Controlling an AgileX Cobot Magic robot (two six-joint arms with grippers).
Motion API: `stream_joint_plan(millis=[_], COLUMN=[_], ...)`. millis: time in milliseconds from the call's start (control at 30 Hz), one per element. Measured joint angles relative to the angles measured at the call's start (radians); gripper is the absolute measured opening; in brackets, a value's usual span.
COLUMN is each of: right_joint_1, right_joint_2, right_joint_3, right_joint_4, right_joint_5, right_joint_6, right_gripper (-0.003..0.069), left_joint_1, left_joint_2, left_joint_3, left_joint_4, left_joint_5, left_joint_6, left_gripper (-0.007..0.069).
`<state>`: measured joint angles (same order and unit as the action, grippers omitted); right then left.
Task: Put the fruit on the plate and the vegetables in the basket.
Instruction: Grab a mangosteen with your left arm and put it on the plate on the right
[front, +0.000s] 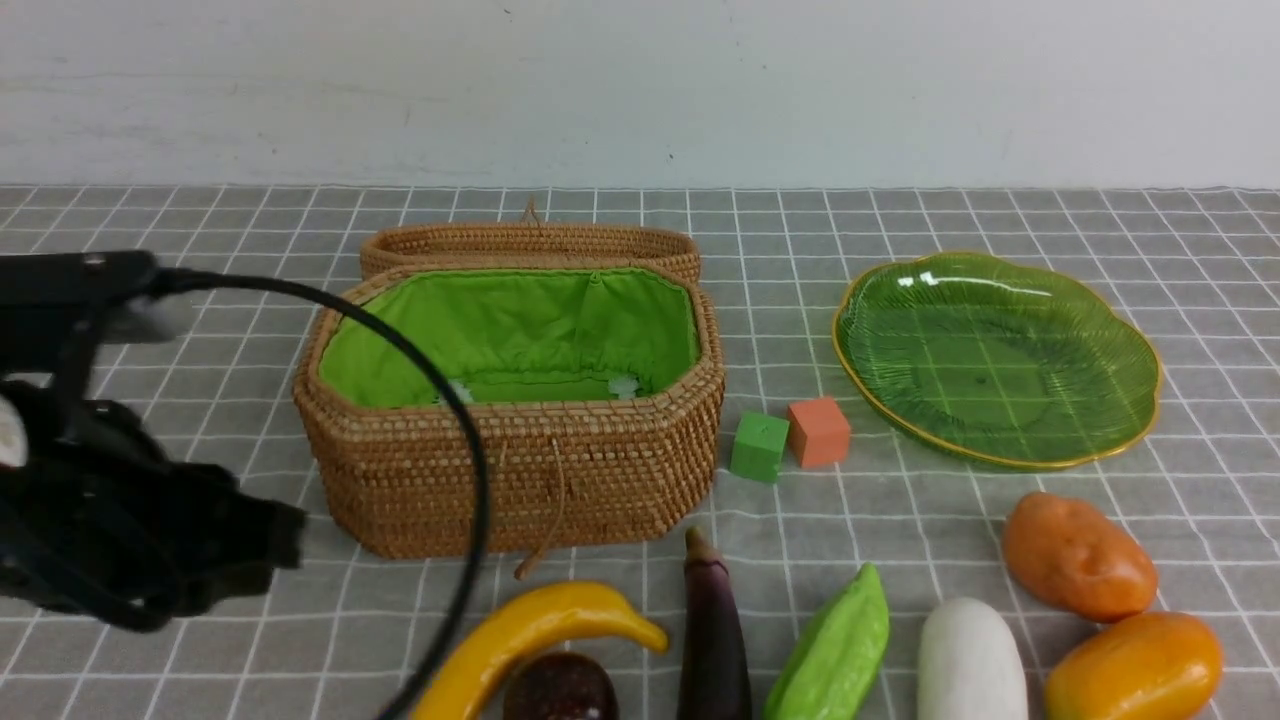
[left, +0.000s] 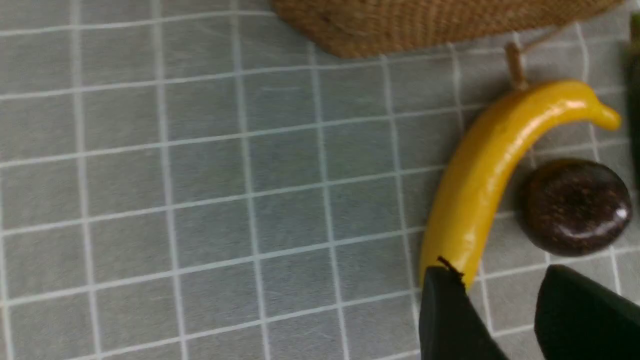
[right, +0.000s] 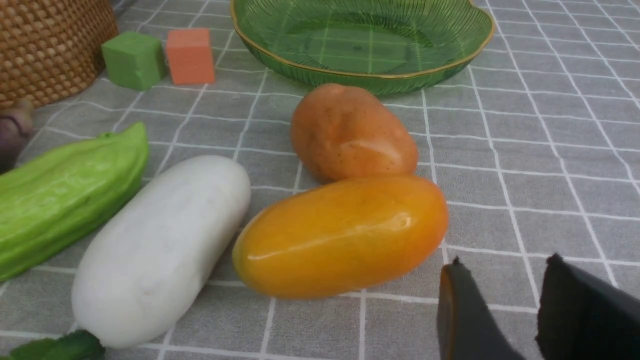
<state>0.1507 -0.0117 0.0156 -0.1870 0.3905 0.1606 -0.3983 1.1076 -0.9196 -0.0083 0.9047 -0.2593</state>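
Our left gripper (left: 497, 274) hangs with jaws apart and empty at one end of the banana (front: 530, 630), which lies just in front of the basket (front: 520, 470) with the plum (front: 560, 688) in its curve. Bare cloth stretches left of the basket. Only the right wrist view shows our right gripper (right: 505, 262), likewise apart and empty, near the orange-yellow oval (right: 342, 235). Right of the basket stand two cubes (front: 790, 440), then the plate (front: 1000, 360); eggplant (front: 712, 640), pod (front: 835, 650), radish (front: 968, 665) and potato (front: 1078, 555) lie front-right.

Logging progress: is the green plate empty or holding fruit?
Empty. The plate shows only bare ribbed glass; the banana and plum lie outside it.
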Motion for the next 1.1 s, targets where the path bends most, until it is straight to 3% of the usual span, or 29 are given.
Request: stream_joint_plan(millis=[67, 167, 367, 467, 633, 867, 1100], right_joint_1=[0.000, 0.000, 0.000, 0.000, 0.000, 0.000, 0.000], right_joint_2=[0.000, 0.000, 0.000, 0.000, 0.000, 0.000, 0.000], right_joint_3=[0.000, 0.000, 0.000, 0.000, 0.000, 0.000, 0.000], right_joint_4=[0.000, 0.000, 0.000, 0.000, 0.000, 0.000, 0.000], right_joint_5=[0.000, 0.000, 0.000, 0.000, 0.000, 0.000, 0.000], right_joint_6=[0.000, 0.000, 0.000, 0.000, 0.000, 0.000, 0.000], right_gripper=[0.0241, 0.0241, 0.0241, 0.0241, 0.0241, 0.0241, 0.0241], left_joint_1=[-0.060, -0.165, -0.263, -0.275, -0.276, -0.276, -0.276], left_joint_2=[0.049, 0.166, 0.379, 0.460, 0.553, 0.585, 0.600], left_joint_3=[-0.031, -0.081, -0.106, -0.107, -0.130, -0.148, -0.148], left_joint_4=[0.001, 0.008, 0.008, -0.001, -0.027, -0.034, -0.061], left_joint_5=[0.014, 0.031, 0.011, -0.023, -0.084, -0.142, -0.158], left_joint_6=[0.002, -0.033, -0.146, -0.176, -0.188, -0.190, -0.181], left_gripper=[0.0290, 0.0389, 0.0606, 0.0654, 0.0644, 0.0553, 0.0542])
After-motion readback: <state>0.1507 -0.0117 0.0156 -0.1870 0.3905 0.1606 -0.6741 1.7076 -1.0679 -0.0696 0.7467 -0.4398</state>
